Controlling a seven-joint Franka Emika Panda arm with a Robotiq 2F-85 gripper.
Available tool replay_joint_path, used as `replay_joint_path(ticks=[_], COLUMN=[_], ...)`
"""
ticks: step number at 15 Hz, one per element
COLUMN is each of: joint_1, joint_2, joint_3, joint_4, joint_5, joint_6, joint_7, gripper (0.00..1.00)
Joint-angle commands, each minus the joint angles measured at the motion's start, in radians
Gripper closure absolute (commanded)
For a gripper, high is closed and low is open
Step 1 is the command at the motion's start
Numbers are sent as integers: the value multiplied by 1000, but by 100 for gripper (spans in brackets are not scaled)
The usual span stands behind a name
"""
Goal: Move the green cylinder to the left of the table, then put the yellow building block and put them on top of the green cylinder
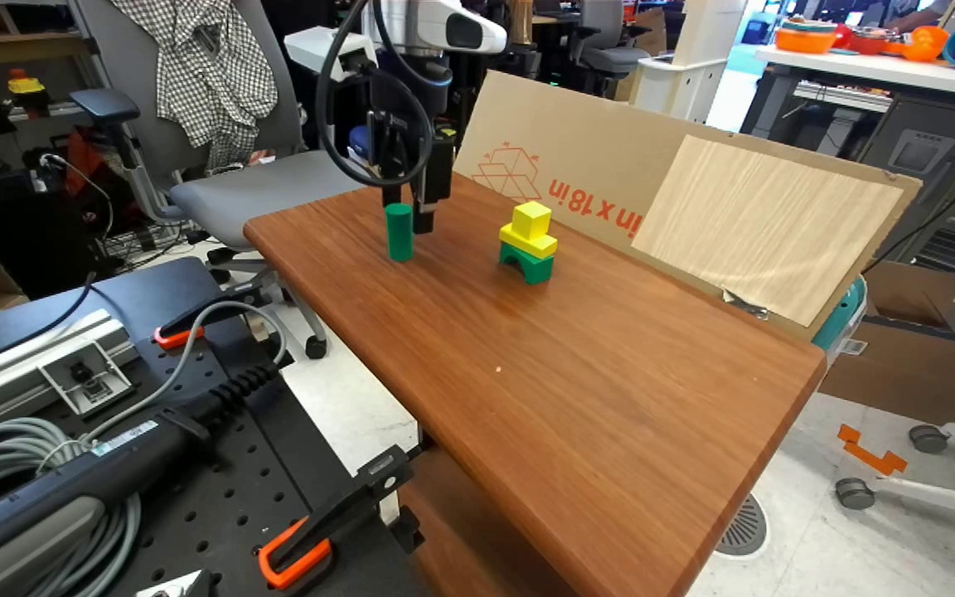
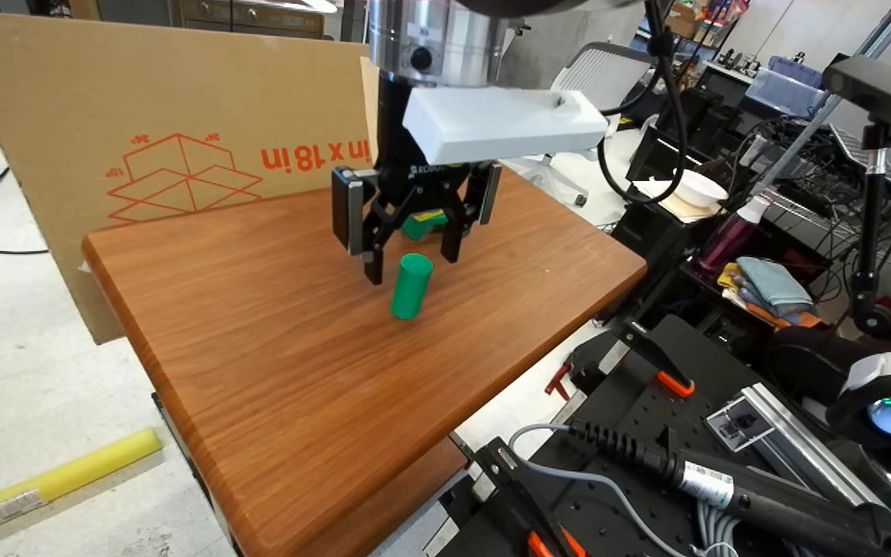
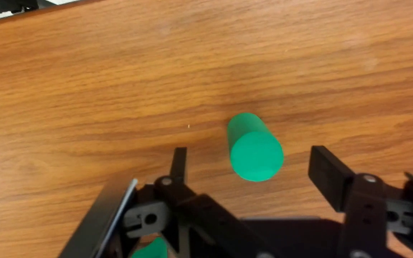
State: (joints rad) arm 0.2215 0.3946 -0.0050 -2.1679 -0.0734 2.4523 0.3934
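Observation:
The green cylinder (image 1: 399,235) stands upright on the reddish-brown table (image 1: 593,356); it also shows in an exterior view (image 2: 411,289) and in the wrist view (image 3: 256,156). The yellow building block (image 1: 532,220) rests on a flat yellow block (image 1: 527,242), which lies on a green arch block (image 1: 527,264). My gripper (image 2: 412,261) is open and empty, close over the cylinder. In the wrist view the cylinder appears between the open fingers (image 3: 248,159), touching neither. The gripper hides most of the block stack in an exterior view, where part of the green arch block (image 2: 424,225) shows.
A cardboard sheet (image 1: 585,133) stands along one long table edge. A black perforated bench (image 1: 229,497) with clamps and cables stands beside the opposite edge. A grey chair (image 1: 270,191) is near the table's far end. A yellow tube (image 2: 59,483) lies on the floor.

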Motion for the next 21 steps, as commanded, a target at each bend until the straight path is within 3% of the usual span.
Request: replay_joint_path(ticks=[1, 7, 13, 21], joint_1=[-33, -99, -140, -151], joint_2=[-83, -135, -36, 127], joint_3=[8, -18, -53, -35], joint_4=[-35, 31, 167, 330], joint_5=[9, 4, -11, 31], joint_6=[8, -40, -65, -118], joint_7=[-54, -76, -49, -106], gripper=[0, 0, 0, 0])
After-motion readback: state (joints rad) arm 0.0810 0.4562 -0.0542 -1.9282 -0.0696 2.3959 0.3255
